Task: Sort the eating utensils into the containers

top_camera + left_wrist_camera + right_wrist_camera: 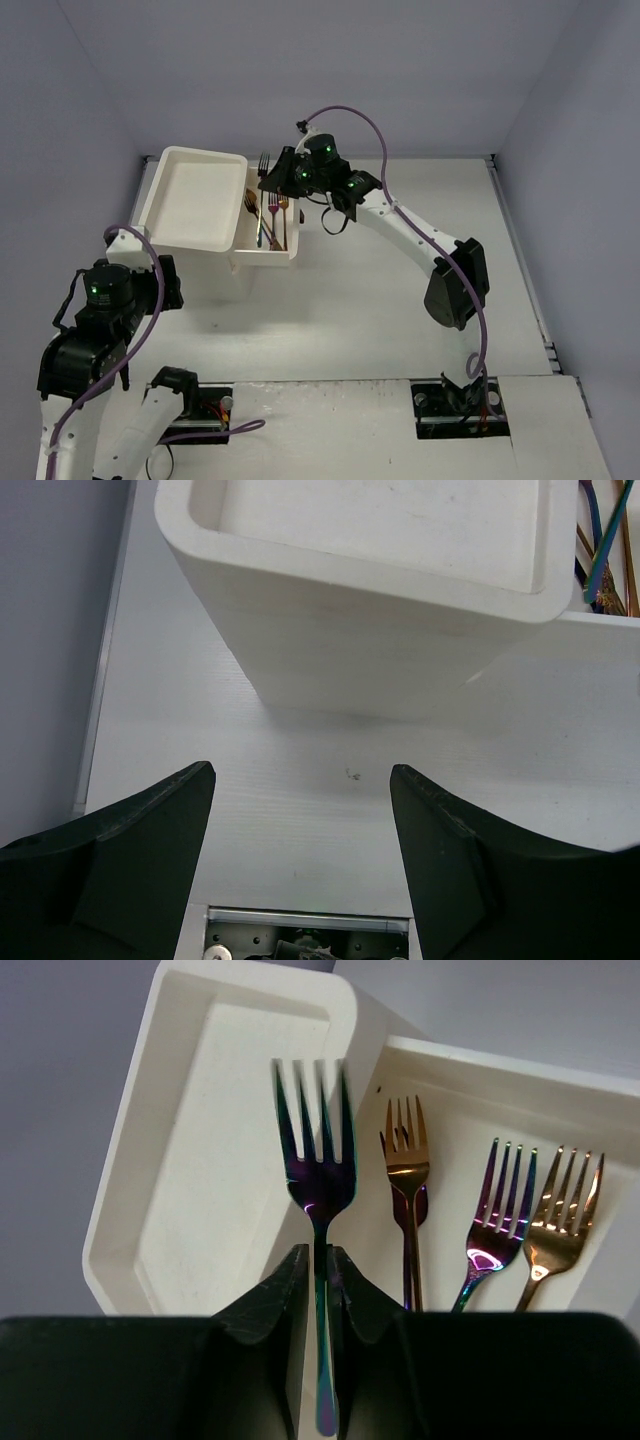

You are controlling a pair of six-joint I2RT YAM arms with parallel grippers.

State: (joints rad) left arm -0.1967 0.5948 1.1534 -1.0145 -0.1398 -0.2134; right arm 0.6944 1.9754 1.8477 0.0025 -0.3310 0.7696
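Right gripper (pixel 320 1260) pinched a rainbow fork (pixel 318 1175) by its handle, tines pointing away from the fingers, at the far end of the open drawer (pixel 500 1065) beside the white box (pixel 195 195) – three more forks (pixel 406 1150) lay inside. Left gripper (pixel 302 770) hung spread wide and empty – near the box's side, above the table (pixel 300 820).

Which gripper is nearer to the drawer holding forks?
Right. The right gripper holds a rainbow fork at the far end of the drawer; the open left gripper is across the white box.
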